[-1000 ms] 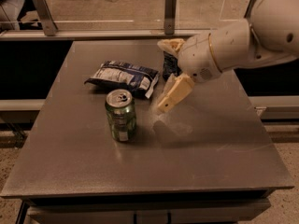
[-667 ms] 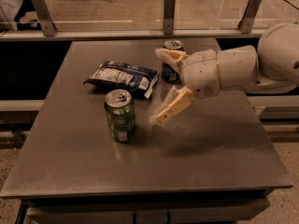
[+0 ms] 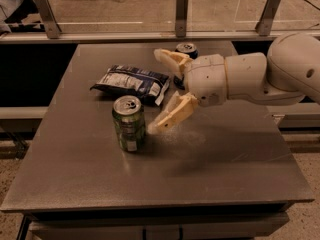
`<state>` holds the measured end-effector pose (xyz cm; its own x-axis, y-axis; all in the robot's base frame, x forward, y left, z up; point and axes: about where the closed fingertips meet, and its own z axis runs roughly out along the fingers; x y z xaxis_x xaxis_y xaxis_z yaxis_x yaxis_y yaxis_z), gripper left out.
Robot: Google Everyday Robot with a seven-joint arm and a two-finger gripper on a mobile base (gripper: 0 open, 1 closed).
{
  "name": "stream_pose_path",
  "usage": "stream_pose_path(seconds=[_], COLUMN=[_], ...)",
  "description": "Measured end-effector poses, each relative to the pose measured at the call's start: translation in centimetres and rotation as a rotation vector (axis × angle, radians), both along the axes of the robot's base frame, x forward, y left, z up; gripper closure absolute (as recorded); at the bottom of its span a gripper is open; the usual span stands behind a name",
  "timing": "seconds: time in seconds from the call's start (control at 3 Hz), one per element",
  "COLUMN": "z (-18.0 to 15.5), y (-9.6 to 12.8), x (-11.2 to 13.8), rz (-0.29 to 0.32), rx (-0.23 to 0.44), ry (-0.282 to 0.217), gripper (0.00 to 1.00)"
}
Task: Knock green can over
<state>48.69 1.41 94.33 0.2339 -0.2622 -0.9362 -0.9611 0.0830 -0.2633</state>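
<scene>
The green can (image 3: 128,123) stands upright on the grey table (image 3: 75,184), left of centre, with its silver pull-tab top showing. My gripper (image 3: 157,91) reaches in from the right on a white arm and is open, its two cream fingers spread wide. The lower finger (image 3: 172,115) points down-left, and its tip is just right of the can's side, close to it but apart. The upper finger (image 3: 170,59) sits behind, near the chip bag.
A dark blue chip bag (image 3: 131,83) lies flat behind the green can. A dark blue can (image 3: 186,50) stands at the back, partly hidden by my gripper. A railing with metal posts (image 3: 182,14) runs behind the table.
My gripper has moved left, toward the green can. The lower finger's tip is now close beside the can. The can still stands where it was.
</scene>
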Motion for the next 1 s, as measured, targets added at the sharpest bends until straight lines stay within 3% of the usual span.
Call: stream_pose_path(seconds=[0.33,1.0], z=[-2.1,-4.1], y=[1.5,3.9], x=[-0.3,-1.9], rz=[0.009,0.075], rx=[0.048,0.185], ry=[0.119,0.239], gripper=[0.0,0.0])
